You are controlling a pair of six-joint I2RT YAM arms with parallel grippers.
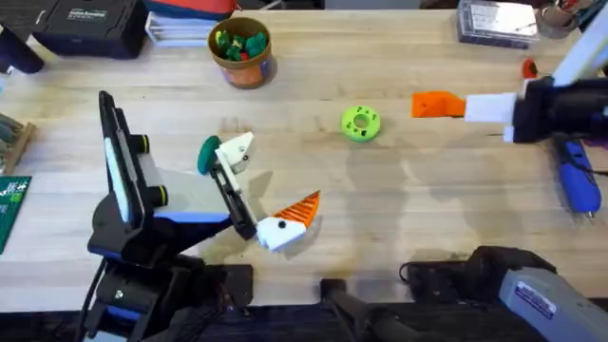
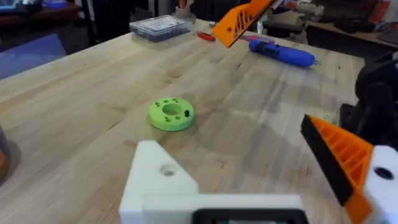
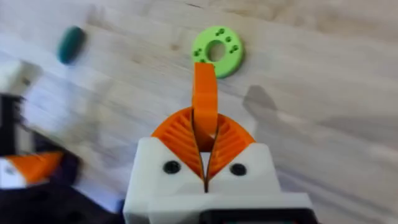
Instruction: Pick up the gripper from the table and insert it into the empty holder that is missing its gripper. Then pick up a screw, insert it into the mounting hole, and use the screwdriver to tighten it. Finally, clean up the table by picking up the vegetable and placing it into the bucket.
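We look down on a large light wooden butcher-block table [image 1: 399, 209] with visible plank grain. The right gripper [image 3: 205, 163], white with orange ribbed pads, reaches in from the right side, and its fingers are pressed together on the small orange wedge-shaped fingertip piece [image 3: 204, 102], which juts forward from between the pads and is held above the wood. Near that piece, toward the middle of the table, lies a lime-green round disc with holes [image 1: 360, 123]. The left gripper [image 1: 261, 185] sits at the lower left of centre with its fingers spread and nothing between them: one finger carries an orange ribbed tip [image 1: 302, 208], the other is the white plastic finger base with a bare end [image 1: 235, 149]. The small dark green smooth oval toy vegetable [image 1: 208, 155] lies on the wood just beside that bare end; we cannot tell whether they touch. The small round orange-brown bucket [image 1: 241, 53] with a yellowish rim stands near the far edge, green and red pieces inside it. The chunky blue cylindrical screwdriver [image 1: 578, 176] lies at the right edge, beyond the right arm. A clear plastic case [image 1: 497, 21] rests at the far right; we can read no writing on any label.
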